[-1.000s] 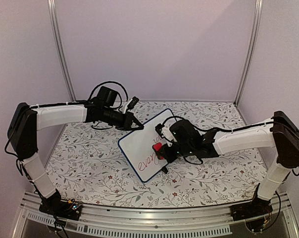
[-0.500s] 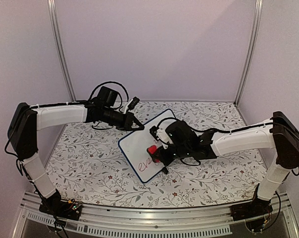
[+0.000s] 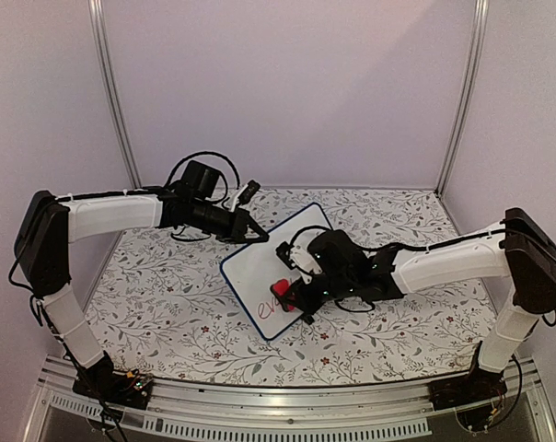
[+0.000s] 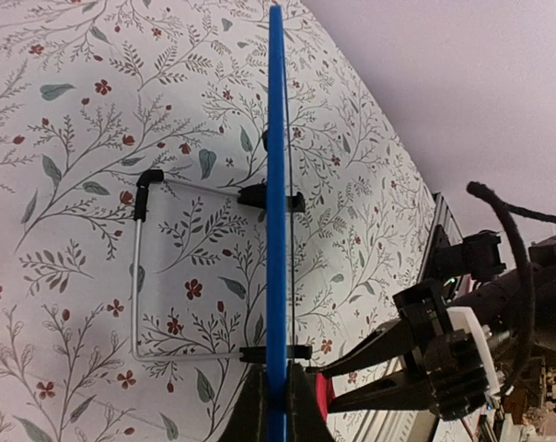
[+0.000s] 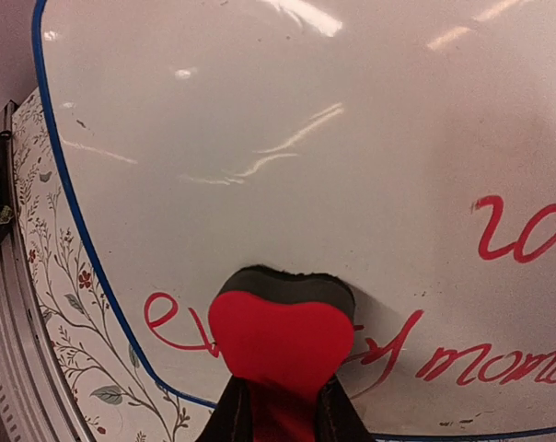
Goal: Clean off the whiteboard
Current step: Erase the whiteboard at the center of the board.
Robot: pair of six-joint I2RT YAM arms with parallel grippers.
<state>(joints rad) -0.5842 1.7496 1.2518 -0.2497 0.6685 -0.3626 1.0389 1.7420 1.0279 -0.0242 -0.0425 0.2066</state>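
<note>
whiteboard [image 5: 306, 184]: glossy, smooth white face; blue frame
eraser [image 5: 280, 336]: matt red, dark fuzzy pad edge
wire stand [image 4: 136, 276]: bare shiny metal
table cover [image 3: 167, 295]: matt floral print

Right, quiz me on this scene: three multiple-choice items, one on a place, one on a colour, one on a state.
1. Where is the eraser?
A. Off the board altogether
B. On the whiteboard, over its writing
C. At the board's far edge, away from the writing

2. What colour is the writing?
A. Black
B. Green
C. Red

3. How do the left fingers stand?
A. Shut on the whiteboard's blue frame
B. Open, holding nothing
C. Shut on a marker

Answers:
1 B: the right wrist view shows the eraser, held in the right fingers, against the board on the written line.
2 C: the letters are red.
3 A: the left wrist view shows them clamping the frame's edge.
</note>
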